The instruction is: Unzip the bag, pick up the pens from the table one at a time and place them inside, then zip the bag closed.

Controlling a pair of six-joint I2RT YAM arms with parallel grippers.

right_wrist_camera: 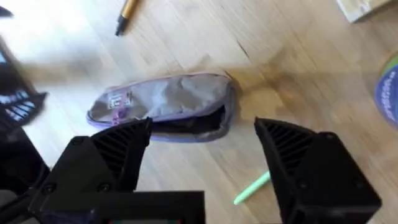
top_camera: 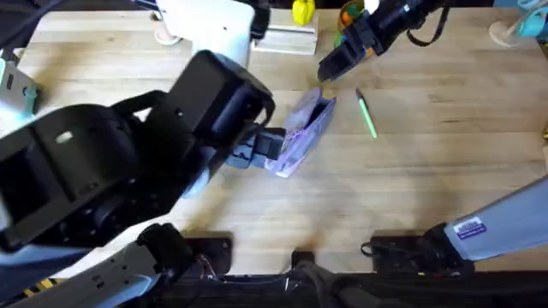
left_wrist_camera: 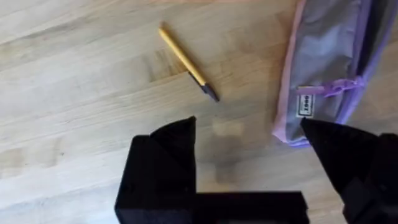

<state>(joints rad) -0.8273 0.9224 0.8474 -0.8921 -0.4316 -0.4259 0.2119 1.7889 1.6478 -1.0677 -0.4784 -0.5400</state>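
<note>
Grippers (left_wrist_camera: 249,140) (right_wrist_camera: 202,149) both gape (holding nothing) near the bag (top_camera: 304,128), pens (top_camera: 366,115) outside it.

**Pouch partly unzipped, both pens on the wood**

The bag (top_camera: 306,128), a translucent lavender pencil pouch with purple trim and a small white label, lies flat on the table (top_camera: 428,162) near its middle, set at a slant. Its zipper gapes dark along part of its length. The light green pen (top_camera: 366,115) lies just beside the pouch on bare wood. The yellow-tan pen (left_wrist_camera: 186,62), dark-tipped, lies near the pouch's other side, apart from it.
</note>
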